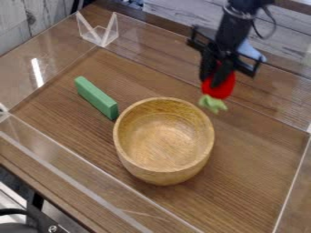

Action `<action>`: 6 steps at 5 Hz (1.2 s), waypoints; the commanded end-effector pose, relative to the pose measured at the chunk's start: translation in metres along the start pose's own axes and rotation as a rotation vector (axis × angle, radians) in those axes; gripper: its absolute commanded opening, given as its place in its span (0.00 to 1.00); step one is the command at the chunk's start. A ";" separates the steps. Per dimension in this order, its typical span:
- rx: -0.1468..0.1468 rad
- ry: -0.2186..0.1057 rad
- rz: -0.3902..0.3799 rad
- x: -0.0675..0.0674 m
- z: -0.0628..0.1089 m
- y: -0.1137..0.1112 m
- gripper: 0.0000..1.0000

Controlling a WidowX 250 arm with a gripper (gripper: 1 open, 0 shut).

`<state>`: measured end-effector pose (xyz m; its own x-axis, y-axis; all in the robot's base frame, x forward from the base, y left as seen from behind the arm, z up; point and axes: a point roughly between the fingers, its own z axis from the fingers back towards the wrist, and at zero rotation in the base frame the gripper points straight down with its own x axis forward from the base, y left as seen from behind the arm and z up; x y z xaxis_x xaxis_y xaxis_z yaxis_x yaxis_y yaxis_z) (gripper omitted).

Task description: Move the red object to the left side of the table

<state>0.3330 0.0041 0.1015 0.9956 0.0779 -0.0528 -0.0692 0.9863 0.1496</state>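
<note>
Camera view, upper right of frame: gripper [220, 80] points down w/ jaws pinched on the red object [219, 87], which hangs clear of the table [261, 155], green leafy tip at its bottom. It sits just above & right of the wooden bowl's [165, 139] far rim, apart from it. Bowl at center. Green block [96, 96] lies left of bowl. Clear acrylic stand [97, 30] at upper left.
</note>
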 end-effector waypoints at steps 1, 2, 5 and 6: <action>-0.017 -0.088 0.056 0.004 0.033 0.045 0.00; -0.015 -0.095 0.061 0.006 0.027 0.081 0.00; -0.016 -0.060 0.073 0.010 -0.001 0.156 0.00; -0.027 -0.062 0.012 0.019 -0.007 0.163 0.00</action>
<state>0.3344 0.1614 0.0948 0.9949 0.0829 -0.0568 -0.0770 0.9921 0.0990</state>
